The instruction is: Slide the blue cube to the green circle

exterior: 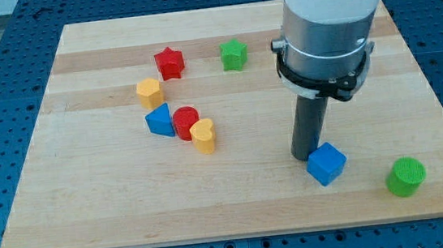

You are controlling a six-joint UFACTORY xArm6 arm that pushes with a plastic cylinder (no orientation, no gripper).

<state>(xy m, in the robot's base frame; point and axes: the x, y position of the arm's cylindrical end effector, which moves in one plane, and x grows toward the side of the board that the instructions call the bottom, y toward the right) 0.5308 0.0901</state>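
1. The tip [305, 157] sits touching the blue cube [326, 163] on its left side. That puts the cube between the tip and the green circle [406, 176], so a rightward push should carry it there.
2. No jaws on this rig, just a rod; nothing is grasped.
3. Cube is near the front edge, right of centre; circle is close by to its right, not touching.
4. Cluster of red cylinder [186, 122], yellow heart [203, 135] and blue triangle [158, 120] lies well left, off the path.
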